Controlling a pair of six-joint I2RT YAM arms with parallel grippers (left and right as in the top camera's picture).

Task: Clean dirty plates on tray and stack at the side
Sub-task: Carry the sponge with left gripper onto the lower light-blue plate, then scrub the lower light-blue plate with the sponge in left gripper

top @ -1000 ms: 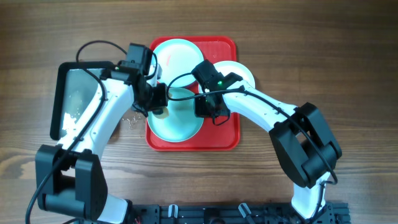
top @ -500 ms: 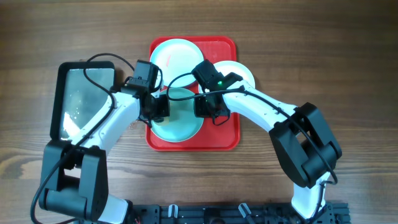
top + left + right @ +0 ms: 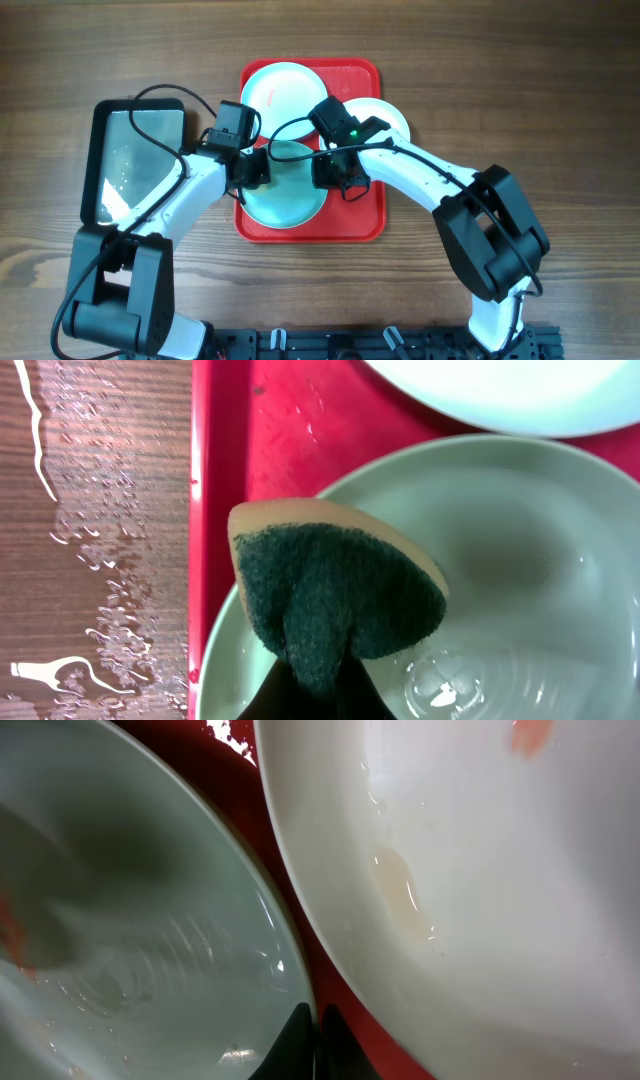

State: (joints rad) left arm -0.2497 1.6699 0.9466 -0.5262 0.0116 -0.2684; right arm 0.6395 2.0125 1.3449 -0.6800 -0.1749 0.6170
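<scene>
Three plates lie on the red tray [image 3: 362,212]: a pale turquoise plate [image 3: 282,88] at the back, a second turquoise plate [image 3: 290,198] at the front, and a white plate [image 3: 388,112] on the right. My left gripper [image 3: 256,172] is shut on a sponge [image 3: 335,592], whose cream face rests on the left part of the wet front plate [image 3: 510,570]. My right gripper [image 3: 313,1035] is shut on the right rim of that front plate [image 3: 120,920]. Beside it, the white plate [image 3: 480,880] shows a reddish smear.
A black-rimmed metal pan [image 3: 135,160] holding water lies left of the tray. Water drops cover the wooden table [image 3: 90,510] next to the tray's left rim [image 3: 215,510]. Both arms reach over the tray's middle.
My left gripper has lowered the sponge onto the left side of the front turquoise plate. The right gripper and the plates have not moved.
</scene>
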